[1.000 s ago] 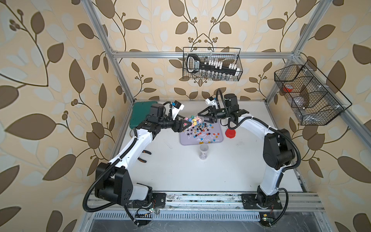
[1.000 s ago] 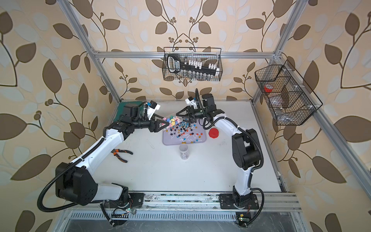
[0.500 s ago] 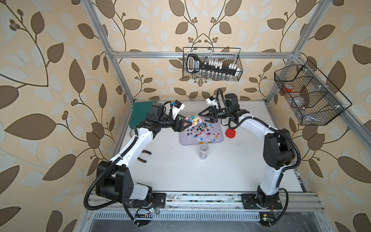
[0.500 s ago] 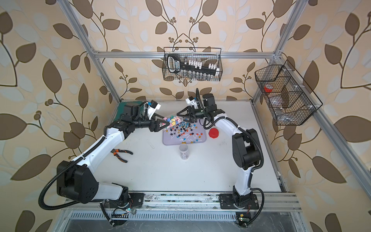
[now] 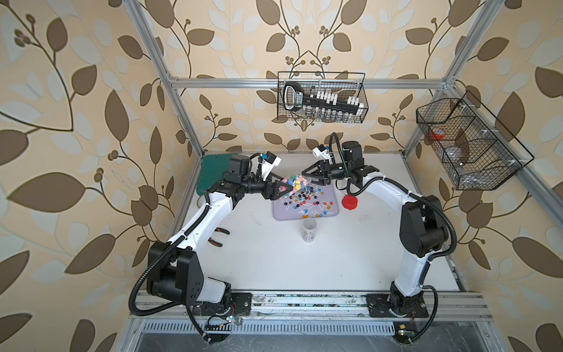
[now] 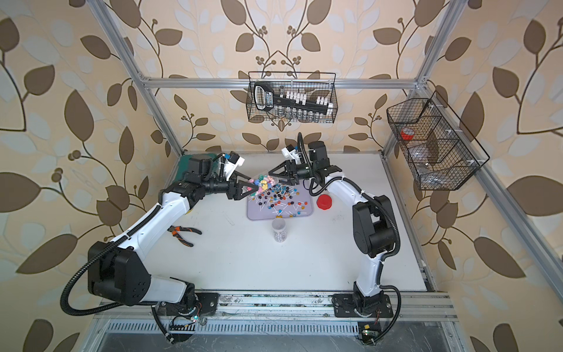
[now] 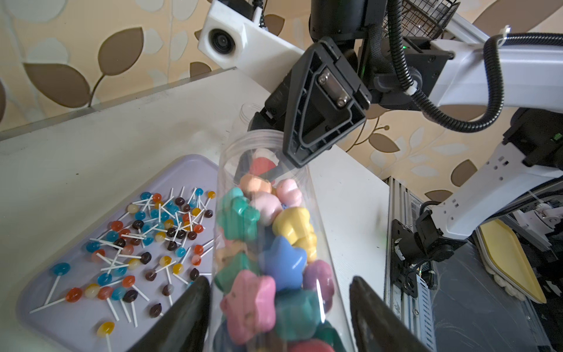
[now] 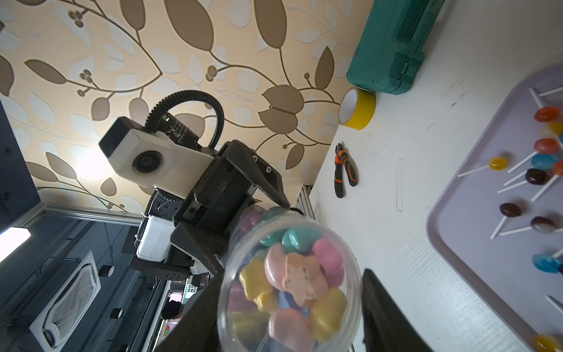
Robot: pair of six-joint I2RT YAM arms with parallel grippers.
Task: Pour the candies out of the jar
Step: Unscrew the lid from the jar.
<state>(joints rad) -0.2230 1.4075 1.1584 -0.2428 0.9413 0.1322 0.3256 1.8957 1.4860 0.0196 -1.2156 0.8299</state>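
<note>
A clear jar [image 5: 294, 181] [image 6: 263, 183] full of pastel star-shaped candies [image 7: 274, 259] hangs nearly level over the far edge of a lavender tray [image 5: 332, 210]. At one end, my right gripper [image 5: 307, 176] [image 8: 291, 283] is shut on the jar. My left gripper [image 5: 280, 190] [image 7: 278, 283] straddles the other end with its jaws open, and a gap shows beside one finger [image 7: 365, 298]. Lollipop candies [image 5: 304, 199] [image 7: 152, 237] on white sticks lie scattered across the tray.
A red lid [image 5: 350, 202] lies right of the tray. A small clear vial [image 5: 309, 230] stands in front of it. Orange-handled pliers [image 6: 182, 233] lie at the left. A green case [image 5: 213, 170] and a yellow tape roll [image 8: 358, 108] sit at the far left.
My left gripper's jaws have widened around the jar. Both arms and the jar stay where they were.
</note>
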